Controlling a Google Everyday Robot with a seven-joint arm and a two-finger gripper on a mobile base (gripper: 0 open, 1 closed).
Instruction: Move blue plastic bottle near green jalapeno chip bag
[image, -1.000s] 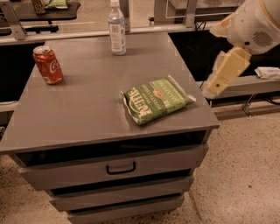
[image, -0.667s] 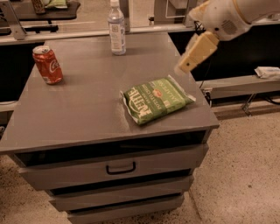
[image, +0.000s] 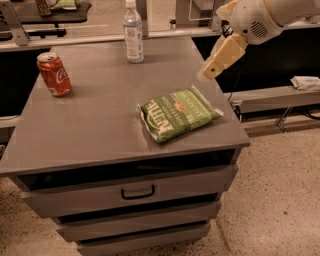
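Observation:
The blue plastic bottle (image: 132, 32) stands upright at the back of the grey cabinet top (image: 100, 120), clear with a white cap and a pale label. The green jalapeno chip bag (image: 179, 114) lies flat near the front right of the top. My gripper (image: 209, 71) hangs in the air over the right edge of the top, above and behind the bag and well to the right of the bottle. It touches nothing.
A red Coca-Cola can (image: 55, 74) stands at the left side of the top. The cabinet has drawers (image: 137, 191) below. A low shelf with a white cloth (image: 306, 82) is to the right, and another table (image: 45, 11) stands behind.
My arm has swung from beside the cabinet's right edge up and left, and the gripper now hangs over the right rim of the top. The bottle, bag and can have not moved.

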